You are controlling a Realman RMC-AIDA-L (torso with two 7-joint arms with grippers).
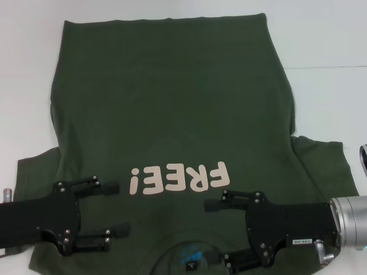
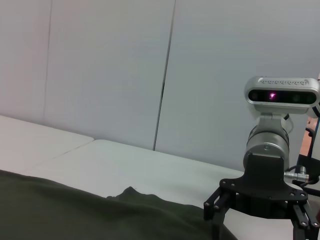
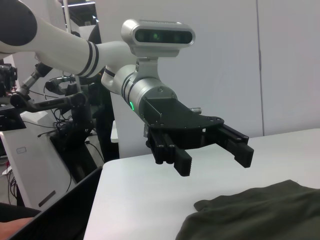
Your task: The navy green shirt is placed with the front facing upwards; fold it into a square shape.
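Observation:
The navy green shirt [image 1: 172, 114] lies flat on the white table, front up. Its pale "FREE!" lettering [image 1: 179, 179] reads upside down from the head view, and its collar with the blue label [image 1: 192, 255] is at the near edge. My left gripper [image 1: 117, 209] hovers open over the shirt's near left shoulder area, fingers pointing toward the collar. My right gripper [image 1: 221, 235] is open on the other side of the collar, pointing back at it. The right wrist view shows the left gripper [image 3: 214, 161] open above the table, past the shirt's edge [image 3: 260, 210]. Neither holds any cloth.
White table [image 1: 321, 46] surrounds the shirt on the far side and both sides, with a seam line at the right. Part of my right wrist camera shows at the right edge. Beyond the table's left end stand equipment and cables [image 3: 45, 100].

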